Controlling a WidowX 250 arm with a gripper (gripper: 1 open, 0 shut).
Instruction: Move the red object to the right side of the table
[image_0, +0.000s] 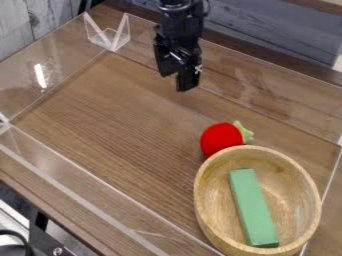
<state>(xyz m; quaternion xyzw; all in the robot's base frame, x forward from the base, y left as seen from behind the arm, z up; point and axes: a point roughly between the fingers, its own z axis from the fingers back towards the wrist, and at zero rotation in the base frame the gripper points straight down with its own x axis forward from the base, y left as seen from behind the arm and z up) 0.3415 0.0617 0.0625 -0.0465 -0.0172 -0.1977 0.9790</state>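
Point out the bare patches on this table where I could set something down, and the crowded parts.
The table has a wide bare stretch between the left clear wall and the red toy fruit. Another patch lies between the fruit and the gripper. It is crowded where the fruit sits close by the wooden bowl.

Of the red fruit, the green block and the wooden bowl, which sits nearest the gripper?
The red toy fruit, just beyond the bowl's rim; the green block lies inside that bowl, farther away.
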